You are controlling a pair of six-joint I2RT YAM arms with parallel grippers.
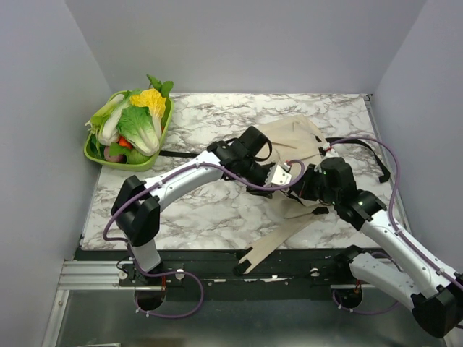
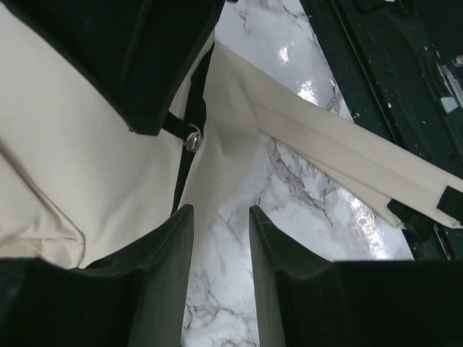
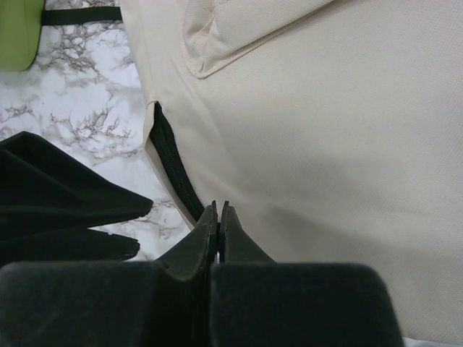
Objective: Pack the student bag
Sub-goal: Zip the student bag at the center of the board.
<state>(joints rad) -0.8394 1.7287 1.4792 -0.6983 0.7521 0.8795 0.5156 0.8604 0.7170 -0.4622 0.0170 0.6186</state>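
The student bag (image 1: pixel 293 137) is partly raised, right of centre on the surface (image 1: pixel 210 210). Your left pincer (image 2: pixel 221 215) hovers over its near edge, half-open and empty. Your right pincer (image 3: pixel 218 210) is shut at its zipper trim (image 3: pixel 173 170), likely to part the opening.

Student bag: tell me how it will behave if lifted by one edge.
Probably floppy: the student bag is creased and partly raised off the marble table, so it should sag and fold. Its long straps would likely trail and could snag.
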